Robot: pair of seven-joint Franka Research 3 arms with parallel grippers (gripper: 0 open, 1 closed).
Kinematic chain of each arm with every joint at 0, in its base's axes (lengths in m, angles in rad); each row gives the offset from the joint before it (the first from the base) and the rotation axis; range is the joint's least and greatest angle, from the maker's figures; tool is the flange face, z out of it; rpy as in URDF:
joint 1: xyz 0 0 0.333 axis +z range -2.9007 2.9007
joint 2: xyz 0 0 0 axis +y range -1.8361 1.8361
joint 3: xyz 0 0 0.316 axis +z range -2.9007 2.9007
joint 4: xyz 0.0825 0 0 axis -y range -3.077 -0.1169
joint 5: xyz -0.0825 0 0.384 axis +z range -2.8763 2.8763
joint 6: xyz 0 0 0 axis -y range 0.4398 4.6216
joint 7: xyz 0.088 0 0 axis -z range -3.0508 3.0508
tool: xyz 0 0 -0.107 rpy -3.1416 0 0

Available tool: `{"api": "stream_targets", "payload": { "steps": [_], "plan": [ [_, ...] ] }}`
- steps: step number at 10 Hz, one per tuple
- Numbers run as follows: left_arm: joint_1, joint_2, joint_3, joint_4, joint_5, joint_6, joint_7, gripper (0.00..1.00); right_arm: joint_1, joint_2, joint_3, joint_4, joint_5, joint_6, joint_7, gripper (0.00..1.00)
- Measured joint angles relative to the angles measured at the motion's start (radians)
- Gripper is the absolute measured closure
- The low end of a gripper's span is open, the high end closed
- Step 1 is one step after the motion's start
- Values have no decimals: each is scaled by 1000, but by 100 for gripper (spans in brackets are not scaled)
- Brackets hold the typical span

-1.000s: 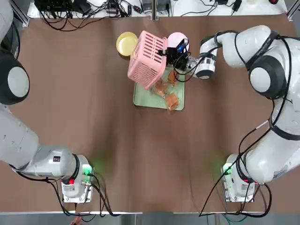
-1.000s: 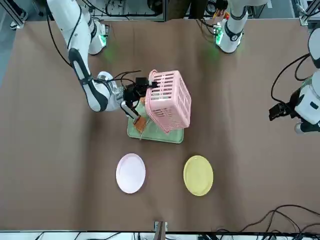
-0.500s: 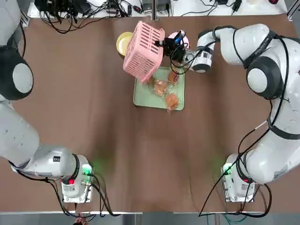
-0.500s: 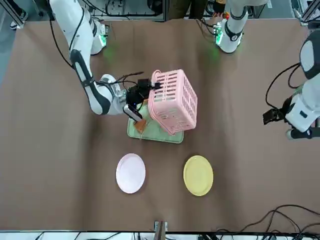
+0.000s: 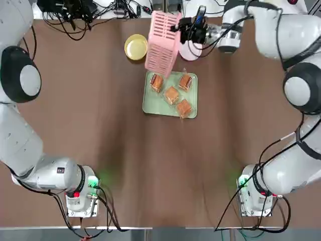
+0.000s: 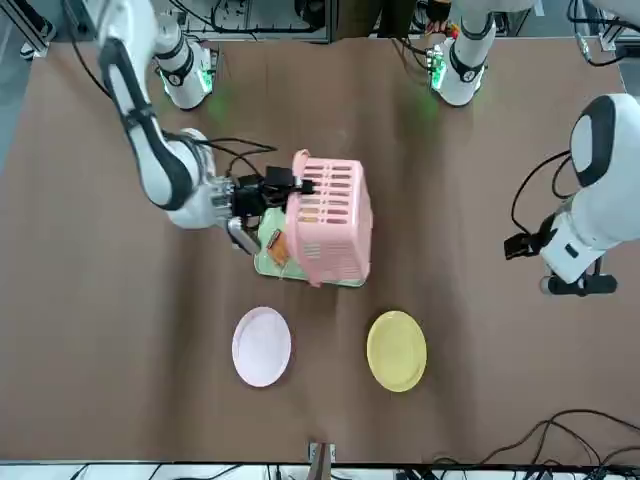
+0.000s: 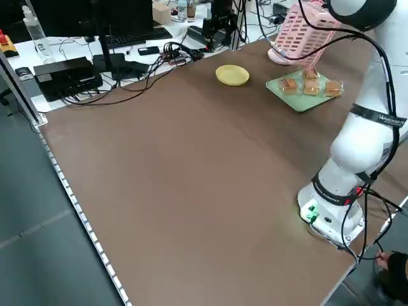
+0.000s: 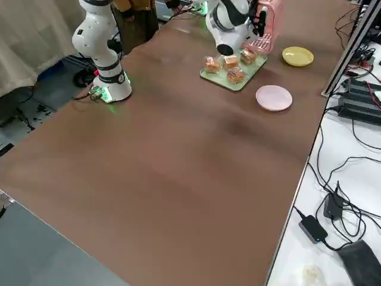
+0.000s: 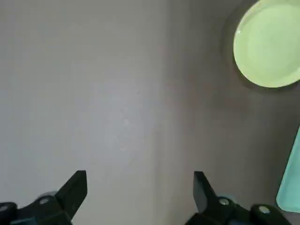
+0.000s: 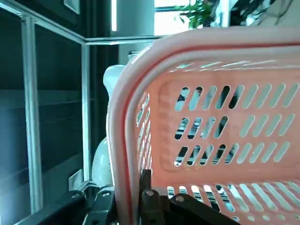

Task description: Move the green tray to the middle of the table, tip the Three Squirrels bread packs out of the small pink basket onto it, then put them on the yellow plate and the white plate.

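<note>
1. From where I stand, the green tray (image 5: 150,104) lies flat on the table (image 5: 125,165), a bit above the centre of the top view.
2. It's carrying four bread packs (image 5: 171,95), each a clear wrapper around a golden-brown piece: two toward the tray's upper part, one about the middle, one near its lower right corner.
3. The small pink basket (image 5: 162,44) is up at the top centre of that view, tipped over steeply and held above the tray's upper edge. The right wrist view looks in past its thick rim to slatted pink walls.
4. The right gripper (image 5: 176,28) is clenched on the basket's rim, at the basket's right side in the top view.
5. The yellow plate (image 5: 136,47) sits left of the basket, its round yellow inside in plain sight.
6. The white plate (image 5: 190,50) is right of the basket, partly hidden under the right arm there; the front view shows its pale face whole, lower left of centre.
7. The left gripper (image 9: 140,172) is released, its fingers wide apart, over at the right side of the front view.
</note>
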Motion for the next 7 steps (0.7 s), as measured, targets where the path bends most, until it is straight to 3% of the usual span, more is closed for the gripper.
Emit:
{"api": "stream_targets", "payload": {
  "steps": [3, 7],
  "plan": [
    [2, 28, -111, -76, -1, 50, -2, 0, -107, -123, 11, -53, -204, 50, 109, 93],
    [0, 22, -278, -179, -16, 77, -170, 0, -252, -273, 10, -96, -638, 69, 359, 93]
  ]
}}
